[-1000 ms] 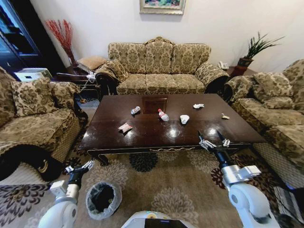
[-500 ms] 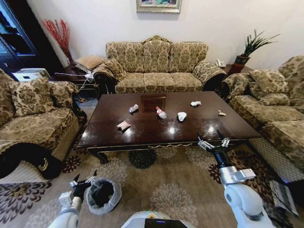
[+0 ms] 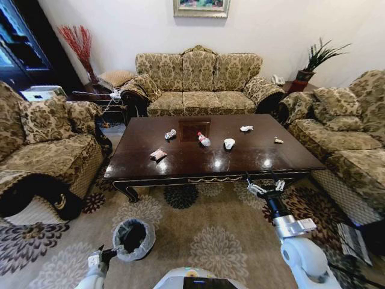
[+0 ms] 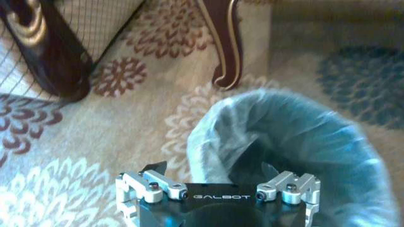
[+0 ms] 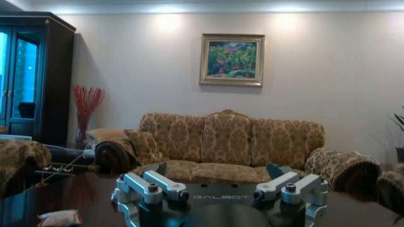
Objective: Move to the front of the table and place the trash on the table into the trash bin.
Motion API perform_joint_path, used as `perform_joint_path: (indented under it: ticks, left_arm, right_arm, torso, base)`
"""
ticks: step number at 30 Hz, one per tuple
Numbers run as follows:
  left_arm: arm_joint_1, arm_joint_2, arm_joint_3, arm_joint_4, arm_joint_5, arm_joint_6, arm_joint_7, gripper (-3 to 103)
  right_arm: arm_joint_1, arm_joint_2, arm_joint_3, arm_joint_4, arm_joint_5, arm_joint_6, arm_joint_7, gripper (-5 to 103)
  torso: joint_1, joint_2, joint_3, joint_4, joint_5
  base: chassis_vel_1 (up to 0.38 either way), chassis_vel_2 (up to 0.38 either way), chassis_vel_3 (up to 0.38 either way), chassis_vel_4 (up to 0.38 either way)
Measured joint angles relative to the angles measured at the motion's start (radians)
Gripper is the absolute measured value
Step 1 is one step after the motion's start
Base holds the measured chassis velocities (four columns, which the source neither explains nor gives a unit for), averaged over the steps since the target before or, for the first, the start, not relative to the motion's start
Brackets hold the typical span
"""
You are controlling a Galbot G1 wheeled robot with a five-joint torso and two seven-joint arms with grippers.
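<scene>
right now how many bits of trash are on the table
6, all on the table: wrapper, clear bottle, red-capped bottle, paper wad, second wad, small scrap toward the right edge.

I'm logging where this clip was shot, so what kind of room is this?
Most likely a home living room: patterned sofas ring a dark wooden coffee table, with a framed painting on the wall.

On the worktop [image 3: 180, 165] lie two bottles [image 3: 171, 134] [image 3: 204, 139], two white paper wads [image 3: 229, 143] [image 3: 246, 128] [image 3: 278, 141], one small tan scrap and one pink wrapper [image 3: 158, 155]. One bin [image 3: 133, 238] stands on the floor.
</scene>
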Motion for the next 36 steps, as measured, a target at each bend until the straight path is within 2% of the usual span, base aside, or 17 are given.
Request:
perform_joint_path:
  ticks: [2, 3, 9, 12, 20, 22, 23, 25, 26, 27, 30, 32, 34, 35, 36]
  left_arm:
    - [-0.049, 0.016, 0.002, 0.098, 0.026, -0.022, -0.005, 99]
    - [-0.049, 0.016, 0.002, 0.098, 0.026, -0.022, -0.005, 99]
    - [-0.139, 0.05, 0.024, 0.264, 0.028, -0.063, 0.015, 100]
    - [-0.166, 0.058, 0.036, 0.295, 0.002, -0.05, 0.022, 97]
    - [-0.245, 0.083, 0.06, 0.405, 0.016, -0.067, 0.037, 96]
    - [-0.287, 0.094, 0.064, 0.461, 0.031, -0.086, 0.057, 88]
    - [-0.287, 0.094, 0.064, 0.461, 0.031, -0.086, 0.057, 88]
    - [-0.323, 0.098, 0.065, 0.504, 0.044, -0.093, 0.067, 78]
    - [-0.339, 0.099, 0.065, 0.521, 0.053, -0.088, 0.068, 72]
    - [-0.339, 0.099, 0.065, 0.521, 0.053, -0.088, 0.068, 72]
    - [-0.37, 0.099, 0.064, 0.55, 0.067, -0.056, 0.066, 56]
    - [-0.376, 0.098, 0.064, 0.558, 0.072, -0.051, 0.063, 56]
    - [-0.387, 0.098, 0.062, 0.576, 0.074, -0.049, 0.061, 45]
    - [-0.387, 0.098, 0.062, 0.576, 0.074, -0.049, 0.061, 45]
    - [-0.393, 0.098, 0.061, 0.584, 0.074, -0.048, 0.058, 40]
  right_arm:
    - [-0.004, 0.0, 0.0, 0.003, -0.004, -0.003, 0.0, 100]
    - [-0.004, 0.0, 0.0, 0.003, -0.004, -0.003, 0.0, 100]
    - [-0.017, 0.003, 0.013, 0.007, -0.008, -0.006, -0.001, 100]
    - [-0.019, 0.009, 0.014, 0.011, -0.016, -0.009, 0.001, 100]
    - [-0.024, 0.015, 0.015, 0.01, -0.03, -0.011, 0.004, 100]
    - [-0.026, 0.012, 0.016, 0.01, -0.033, -0.015, 0.006, 100]
    - [-0.026, 0.012, 0.016, 0.01, -0.033, -0.015, 0.006, 100]
    - [-0.025, 0.01, 0.017, 0.01, -0.035, -0.021, 0.007, 100]
    - [-0.025, 0.01, 0.017, 0.01, -0.035, -0.024, 0.009, 100]
    - [-0.025, 0.01, 0.017, 0.01, -0.035, -0.024, 0.009, 100]
    - [-0.024, 0.01, 0.019, 0.005, -0.033, -0.031, 0.013, 100]
    - [-0.024, 0.01, 0.02, 0.005, -0.031, -0.035, 0.013, 100]
    - [-0.024, 0.01, 0.02, 0.003, -0.03, -0.038, 0.013, 100]
    - [-0.024, 0.01, 0.02, 0.003, -0.03, -0.038, 0.013, 100]
    - [-0.024, 0.01, 0.02, 0.002, -0.029, -0.039, 0.016, 100]
  torso:
    - [-0.001, 0.0, 0.0, 0.0, -0.0001]
    - [-0.001, 0.0, 0.0, 0.0, -0.0001]
    - [0.0, 0.0, 0.0, 0.0001, -0.0002]
    - [0.0, 0.0, 0.0, 0.0, 0.0]
    - [0.0, 0.0, 0.0, 0.0001, -0.0001]
    - [0.0, 0.0, 0.0, 0.0001, 0.0001]
    - [0.0, 0.0, 0.0, 0.0001, 0.0001]
    - [-0.001, 0.0, 0.0, 0.0, 0.0]
    - [0.0, 0.0, 0.0, 0.0, 0.0]
    - [0.0, 0.0, 0.0, 0.0, 0.0]
    - [0.0, 0.0, 0.0, 0.0001, 0.0001]
    - [0.0, 0.0, 0.0, 0.0001, 0.0001]
    - [-0.001, 0.0, 0.0, 0.0, 0.0001]
    - [-0.001, 0.0, 0.0, 0.0, 0.0001]
    - [0.0, 0.0, 0.0, 0.0, 0.0001]
  base:
    - [0.0, 0.0, 0.0, 0.0]
    - [0.0, 0.0, 0.0, 0.0]
    - [0.0, 0.0, 0.0, 0.0]
    - [0.0, 0.0, 0.0, 0.0]
    - [0.0, 0.0, 0.0, 0.0]
    - [0.0, 0.0, 0.0, 0.0]
    - [0.0, 0.0, 0.0, 0.0]
    - [0.0, 0.0, 0.0, 0.0]
    - [0.0, 0.0, 0.0, 0.0]
    - [0.0, 0.0, 0.0, 0.0]
    - [0.0, 0.0, 0.0, 0.0]
    - [0.0, 0.0, 0.0, 0.0]
    - [0.0, 0.0, 0.0, 0.0]
    - [0.0, 0.0, 0.0, 0.0]
    - [0.0, 0.0, 0.0, 0.0]
